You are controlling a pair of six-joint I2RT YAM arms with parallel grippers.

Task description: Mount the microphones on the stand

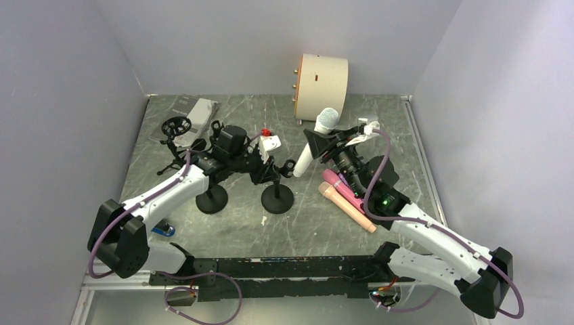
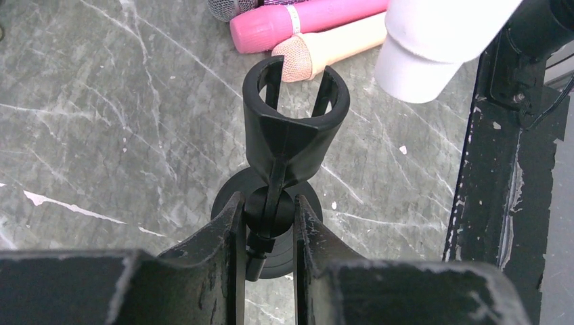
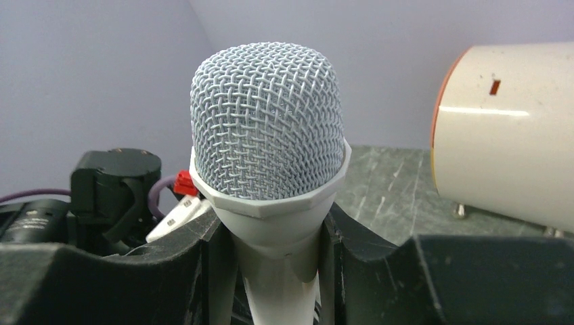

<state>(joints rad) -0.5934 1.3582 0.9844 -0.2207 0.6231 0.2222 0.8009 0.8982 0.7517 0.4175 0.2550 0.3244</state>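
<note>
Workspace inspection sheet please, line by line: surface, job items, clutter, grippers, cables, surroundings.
Surface: grey marbled tabletop.
Job's things: white microphone lifted off the table; pink microphone and peach microphone lying side by side; clip stand upright, its clip empty; second stand beside it.
Clutter: cream cylinder on its side at the back; grey flat item back left.
Grippers: left gripper pinches the clip stand just below the clip; right gripper shut on the white microphone.
Cables: purple cables along both arms.
Surroundings: plain pale walls on three sides.
</note>
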